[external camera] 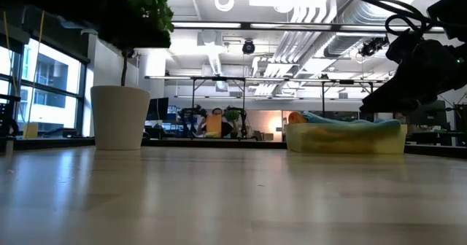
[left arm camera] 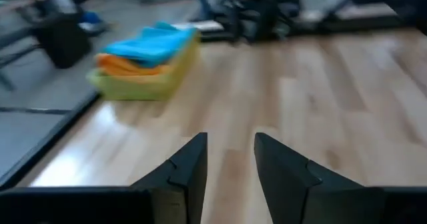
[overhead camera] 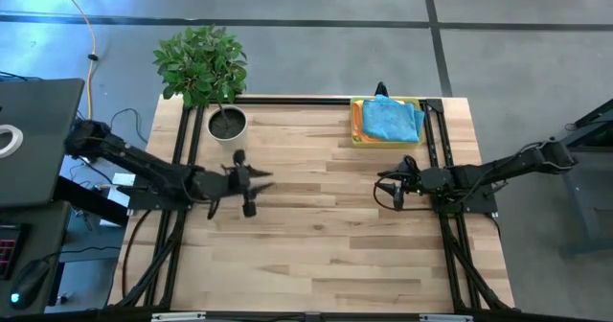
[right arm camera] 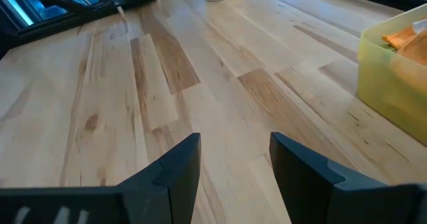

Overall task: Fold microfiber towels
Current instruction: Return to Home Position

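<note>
Folded microfiber towels lie stacked in a translucent yellow tray point(overhead camera: 355, 130) at the table's far right: a light blue towel point(overhead camera: 391, 119) on top, an orange towel point(left arm camera: 127, 64) under it. My left gripper point(overhead camera: 251, 190) hovers open over the table's left half, near the plant pot, with nothing between its fingers point(left arm camera: 230, 164). My right gripper point(overhead camera: 400, 188) stands open above the table at the right, in front of the tray, with bare wood between its fingers point(right arm camera: 233, 164).
A potted plant in a white pot point(overhead camera: 227, 123) stands at the far left of the table. Black frame rails point(overhead camera: 436, 159) run along the left, right and far edges. The table's middle and near half show bare wood point(overhead camera: 326, 245).
</note>
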